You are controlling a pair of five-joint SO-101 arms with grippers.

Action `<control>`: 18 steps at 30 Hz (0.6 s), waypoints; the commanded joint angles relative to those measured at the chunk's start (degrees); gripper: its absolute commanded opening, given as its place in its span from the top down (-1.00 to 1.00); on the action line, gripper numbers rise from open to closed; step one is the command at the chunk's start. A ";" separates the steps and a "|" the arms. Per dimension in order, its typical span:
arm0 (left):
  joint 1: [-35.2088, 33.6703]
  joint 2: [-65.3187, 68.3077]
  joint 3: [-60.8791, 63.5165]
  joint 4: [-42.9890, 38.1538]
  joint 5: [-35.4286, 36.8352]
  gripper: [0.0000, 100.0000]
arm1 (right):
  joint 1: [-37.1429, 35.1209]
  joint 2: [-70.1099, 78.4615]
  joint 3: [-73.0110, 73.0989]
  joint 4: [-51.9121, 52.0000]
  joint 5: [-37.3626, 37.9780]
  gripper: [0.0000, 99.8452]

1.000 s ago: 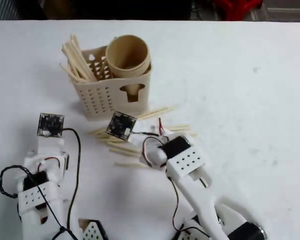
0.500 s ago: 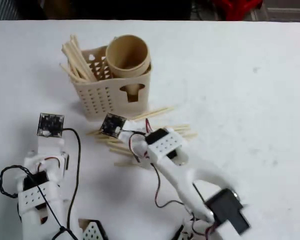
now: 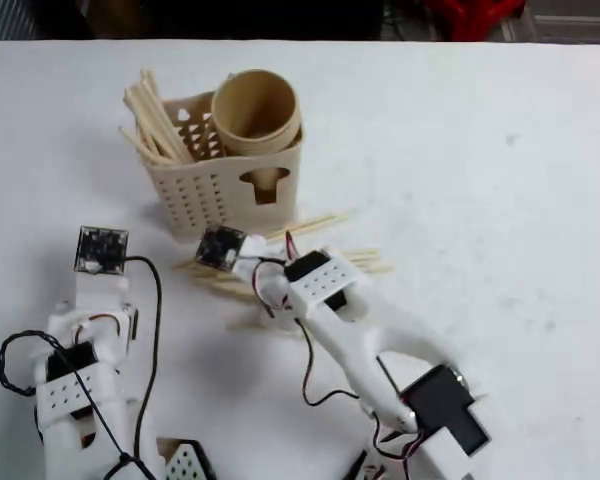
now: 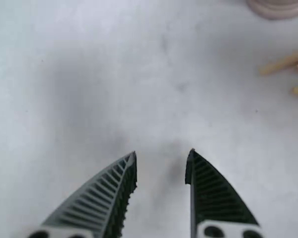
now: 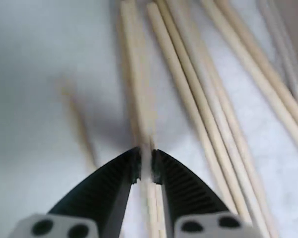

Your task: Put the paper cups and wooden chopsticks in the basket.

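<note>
A beige perforated basket (image 3: 220,180) stands at the back left of the table, holding stacked paper cups (image 3: 257,108) and a bundle of wooden chopsticks (image 3: 155,115). Several loose chopsticks (image 3: 355,262) lie on the table just in front of it. My right arm (image 3: 320,290) is bent low over this pile. In the right wrist view my right gripper (image 5: 146,166) is shut on one chopstick (image 5: 138,84) lying among the others (image 5: 198,99). My left gripper (image 4: 161,166) stands open over bare table, with chopstick ends (image 4: 287,62) off to one side.
My left arm (image 3: 85,340) sits at the front left, apart from the pile. The white table (image 3: 480,150) spreads bare to the right and behind the basket. The basket's foot (image 4: 278,6) shows at the edge of the left wrist view.
My right arm has swung left and stretched lower over the loose chopsticks, its elbow coming up at the front right. The left arm has not moved.
</note>
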 commanded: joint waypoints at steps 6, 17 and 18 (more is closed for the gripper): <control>-0.40 -1.10 -0.35 -0.97 0.53 0.65 | -5.41 -0.22 0.18 3.47 2.46 0.97; -0.40 -1.10 -0.35 -0.97 0.53 0.65 | -5.67 -26.42 0.97 6.46 -3.96 0.97; -0.40 -1.10 -0.35 -0.97 0.53 0.65 | -5.67 -28.79 0.00 7.16 -4.57 0.97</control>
